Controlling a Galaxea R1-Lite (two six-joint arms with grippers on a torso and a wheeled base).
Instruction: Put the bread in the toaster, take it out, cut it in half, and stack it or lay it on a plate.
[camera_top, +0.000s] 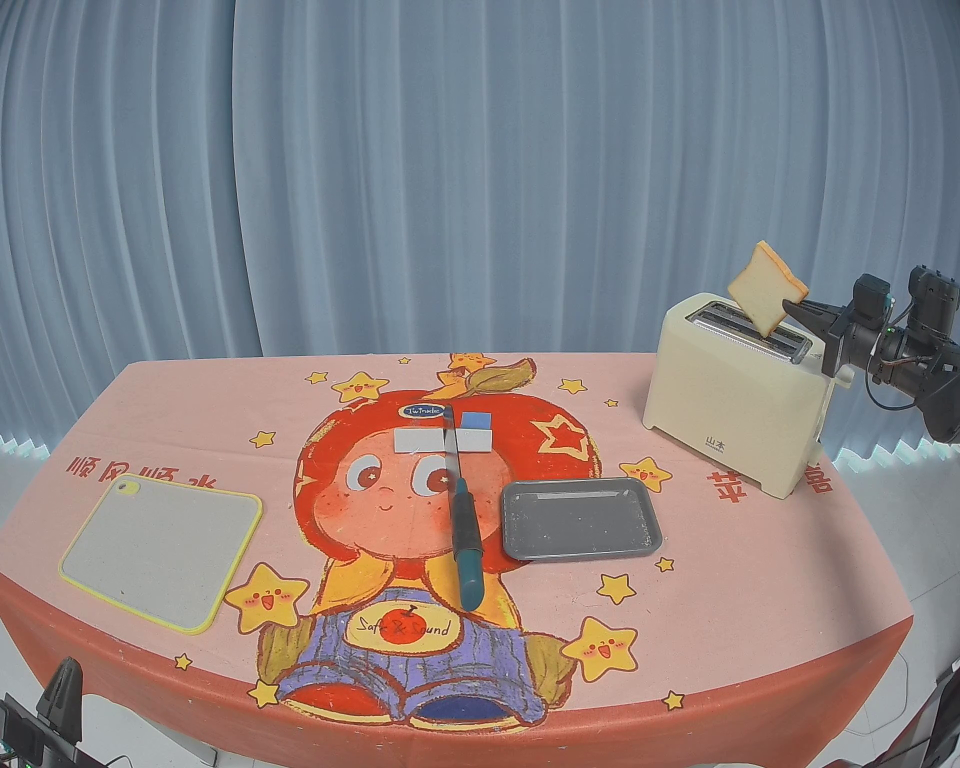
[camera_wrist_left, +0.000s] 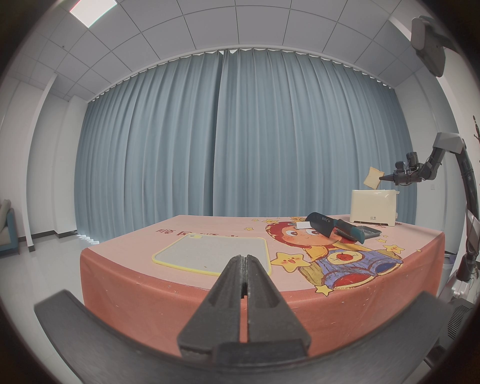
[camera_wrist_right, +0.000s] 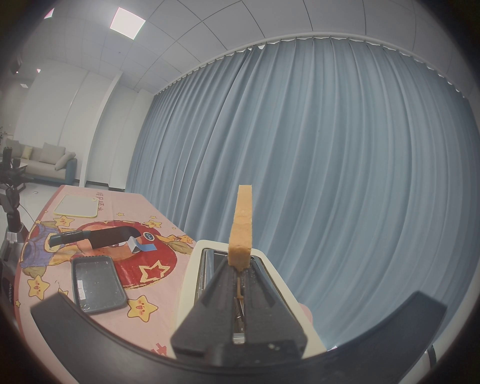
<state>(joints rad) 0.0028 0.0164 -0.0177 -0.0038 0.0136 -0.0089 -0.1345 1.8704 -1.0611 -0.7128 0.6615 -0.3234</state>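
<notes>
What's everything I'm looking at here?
bread: one slice, tan, above the toaster
toaster: one, cream, far right of the table
knife: one, teal handle, table centre
knife rest: one, white and blue, under the blade
tray: one, dark grey, beside the knife
cutting board: one, grey with yellow rim, table's left
tablecloth: one, pink with cartoon, covering the table
curtain: one, blue-grey, behind the table
right tool: one, black, shut on the bread
left tool: one, black, shut, before the table's front edge
</notes>
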